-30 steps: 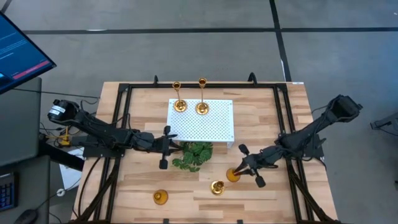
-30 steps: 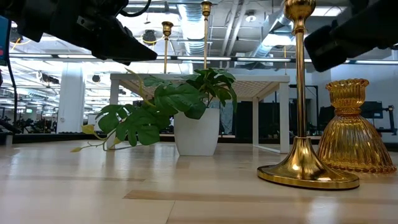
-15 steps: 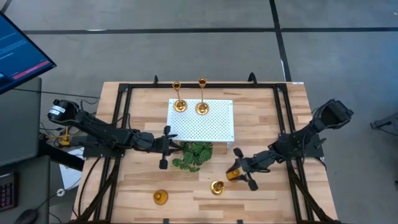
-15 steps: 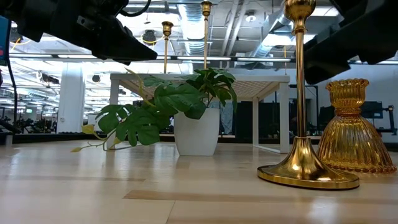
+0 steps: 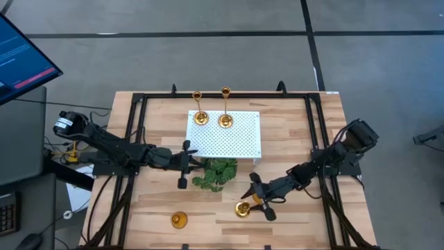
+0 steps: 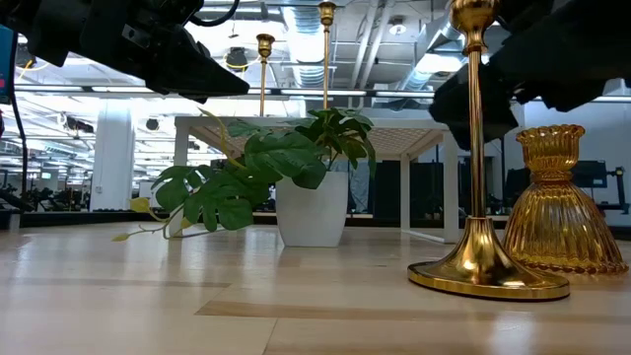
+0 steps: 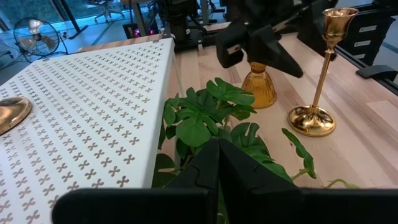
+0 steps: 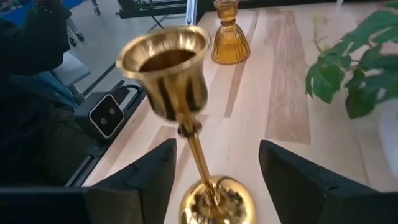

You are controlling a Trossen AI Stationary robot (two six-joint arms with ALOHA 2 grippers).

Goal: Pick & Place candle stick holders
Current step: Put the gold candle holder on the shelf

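meanwhile, the right gripper (image 5: 258, 198) hangs over the near part of the table, its fingers (image 8: 297, 180) spread wide to either side of a tall holder's stem (image 8: 186, 134), gripping nothing. a short amber holder (image 7: 259, 84) stands just behind the tall one, another (image 5: 180, 221) near the front edge. two tall holders (image 5: 200, 109) stand on the white platform (image 5: 229, 139). the left gripper (image 5: 184, 164), fingers pressed together, waits beside the plant (image 5: 215, 173).

2 tall holders (image 5: 211, 117) — upright, platform | tall (image 5: 242, 208) + 2 squat (image 5: 180, 221) — tabletop
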